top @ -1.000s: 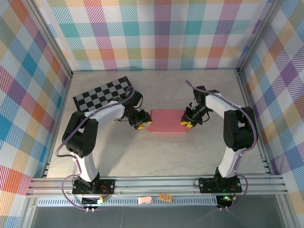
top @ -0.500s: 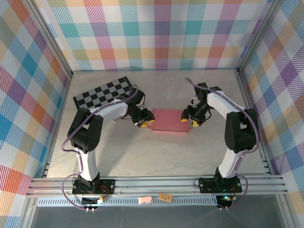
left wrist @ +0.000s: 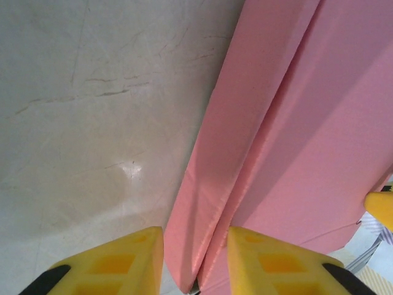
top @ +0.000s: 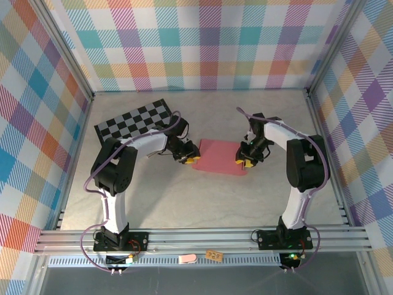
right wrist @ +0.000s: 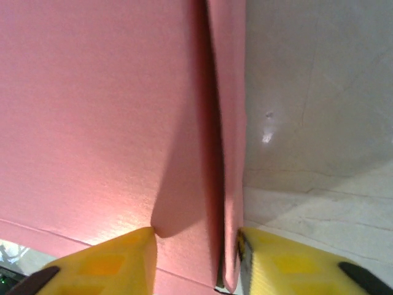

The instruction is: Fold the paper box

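Contact is hard to judge: left pincer (left wrist: 195,236) and right pincer (right wrist: 195,239) each straddle a raised edge flap of the paper box (top: 220,157), which lies mid-way across the pale table (top: 184,196); grip unclear. Plaid walls (top: 209,43) surround.

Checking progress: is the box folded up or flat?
Mostly flat on the table; box end flaps creased up between left fingers and right fingers.

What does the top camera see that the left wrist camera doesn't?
Top camera: the checkered board, plus the whole left arm and right arm. Left wrist camera: up close, a raised fold of the paper box between the left claw's yellow fingers. Both: the pink box lying on the table.
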